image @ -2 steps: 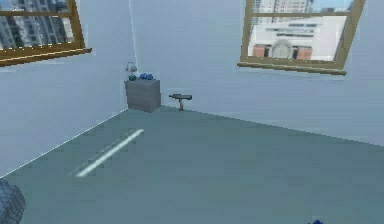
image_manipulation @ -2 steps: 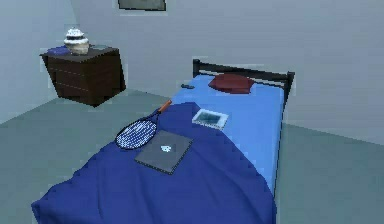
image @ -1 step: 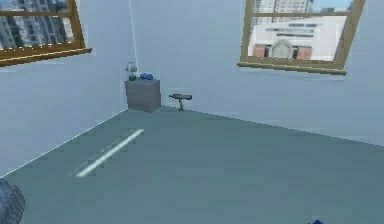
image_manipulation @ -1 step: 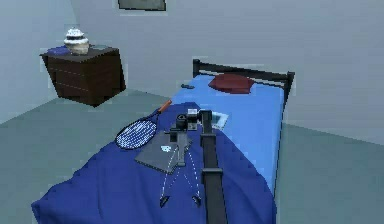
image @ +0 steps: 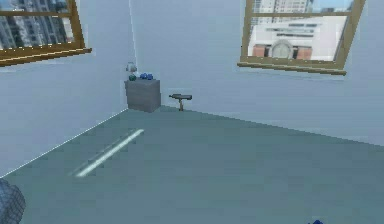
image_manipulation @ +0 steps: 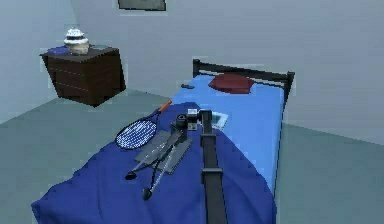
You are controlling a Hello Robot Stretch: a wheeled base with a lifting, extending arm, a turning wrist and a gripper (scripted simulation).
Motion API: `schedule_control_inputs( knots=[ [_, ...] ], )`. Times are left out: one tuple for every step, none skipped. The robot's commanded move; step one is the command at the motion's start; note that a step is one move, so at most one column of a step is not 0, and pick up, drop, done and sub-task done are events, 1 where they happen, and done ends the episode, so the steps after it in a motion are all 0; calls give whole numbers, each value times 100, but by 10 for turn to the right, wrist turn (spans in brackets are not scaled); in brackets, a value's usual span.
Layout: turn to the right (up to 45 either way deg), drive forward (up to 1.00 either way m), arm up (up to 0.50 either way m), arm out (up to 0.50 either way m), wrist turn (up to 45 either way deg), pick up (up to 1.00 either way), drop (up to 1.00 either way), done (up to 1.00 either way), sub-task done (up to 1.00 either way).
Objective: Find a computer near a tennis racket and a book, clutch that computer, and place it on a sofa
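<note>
Two things matter for this grab: line the gripper [image_manipulation: 183, 124] up with the grey computer [image_manipulation: 165, 150] lying flat on the blue bed [image_manipulation: 255, 130], just right of the tennis racket [image_manipulation: 138, 131], and lower gently so nothing slides. With bedding behind its far end, you cannot tell the grip's state or whether it holds anything.

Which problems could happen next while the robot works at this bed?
1. The tennis racket lies close beside the flat grey computer on the bed, so the gripper might catch the racket instead.
2. The computer is wide and flat, so it may slip when lifted.
</note>
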Motion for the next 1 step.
schedule_control_inputs(
  knots=[
    [0, 0, 0, 0, 450, 0, 0, 0, 0]
  ],
)
